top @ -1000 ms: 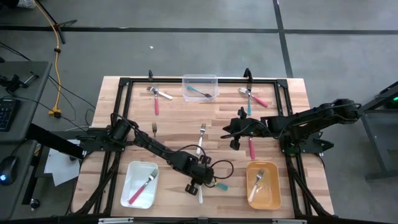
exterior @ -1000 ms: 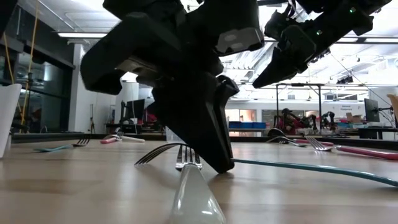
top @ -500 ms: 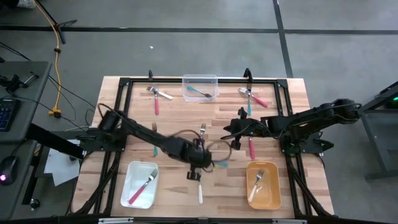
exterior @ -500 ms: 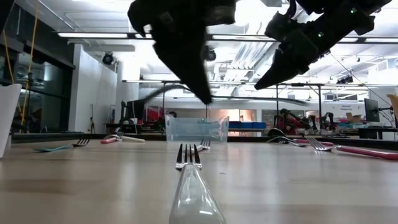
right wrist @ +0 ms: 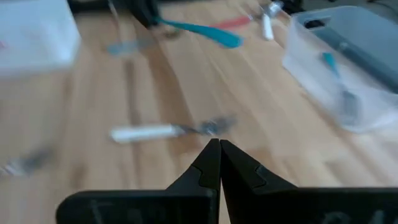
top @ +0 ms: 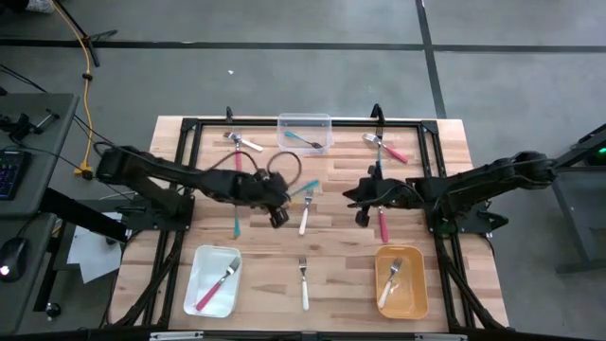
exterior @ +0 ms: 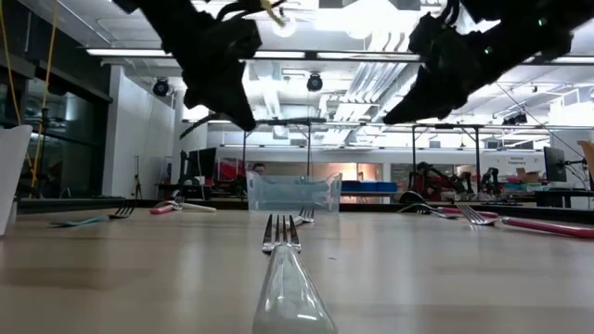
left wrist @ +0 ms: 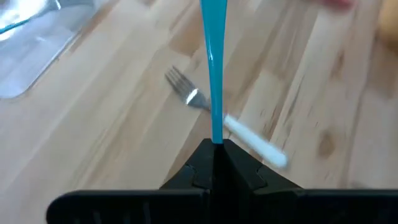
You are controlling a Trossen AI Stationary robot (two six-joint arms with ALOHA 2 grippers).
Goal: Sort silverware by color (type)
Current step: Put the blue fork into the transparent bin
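Nearest fork (exterior: 283,278): white handle, lying flat at the surface's (top: 331,284) near edge, between the white tray (top: 214,280) and the orange tray (top: 401,281).
Left tool (top: 277,215): raised mid-surface, clenched on a teal fork (left wrist: 213,74); its tines are probably hidden.
Right tool (top: 360,216): clenched, empty, near a pink fork (top: 383,225).
Far bin (top: 305,134): clear, one teal-handled fork inside.

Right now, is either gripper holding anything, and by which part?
The left gripper is shut on a teal fork, pinching one end of its handle. The right gripper is shut and holds nothing.
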